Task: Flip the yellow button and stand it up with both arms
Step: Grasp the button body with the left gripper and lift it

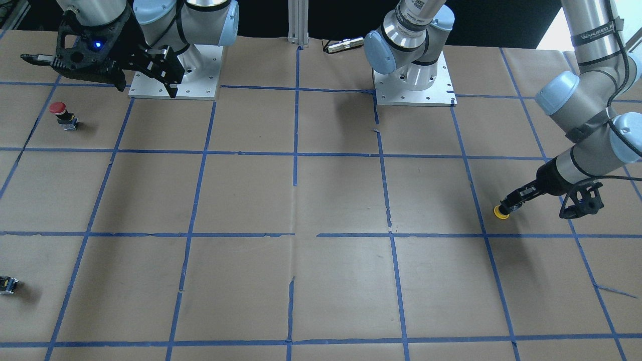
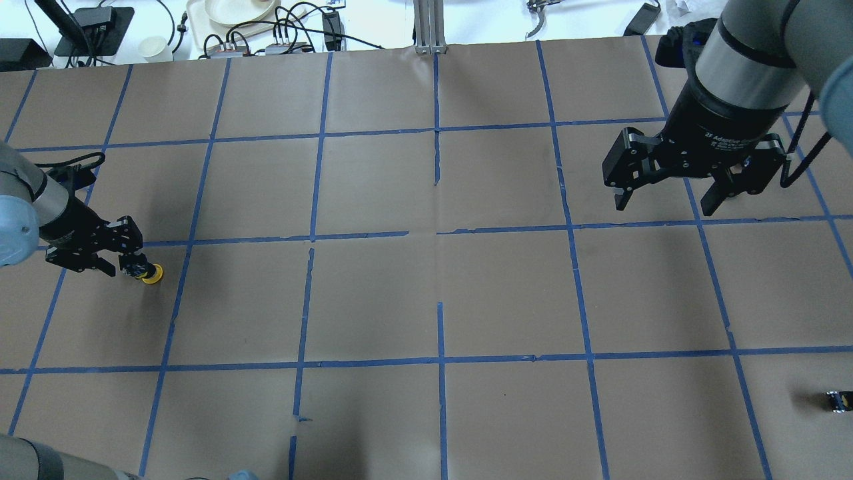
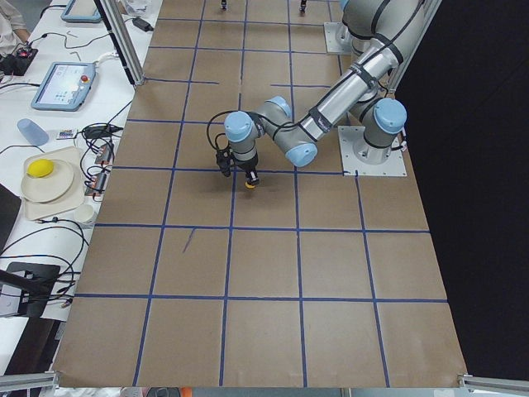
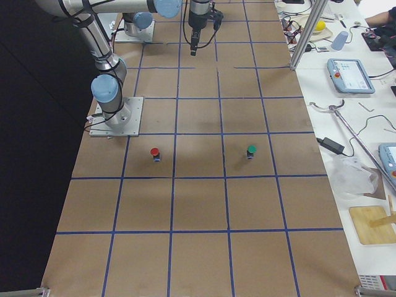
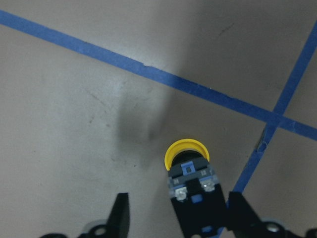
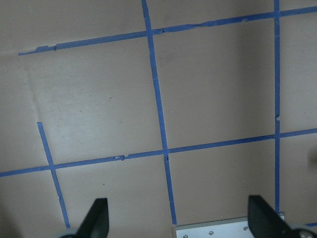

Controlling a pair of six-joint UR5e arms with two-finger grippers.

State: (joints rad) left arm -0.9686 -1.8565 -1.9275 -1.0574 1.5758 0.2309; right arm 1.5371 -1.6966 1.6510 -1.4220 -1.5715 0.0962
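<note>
The yellow button rests on the brown paper at the robot's left side, its yellow cap pointing away from the palm and its grey-black contact block toward it. My left gripper is open and tilted low over the table. The block lies between its fingers, close to one finger and well apart from the other. The same button shows at the gripper's tip in the front view. My right gripper hangs open and empty, high above the table near its base.
A red-capped button stands near the right arm's base plate. A green-capped button stands two squares over. The tiny dark block at the front view's edge is the green-capped button's base. Blue tape marks a grid.
</note>
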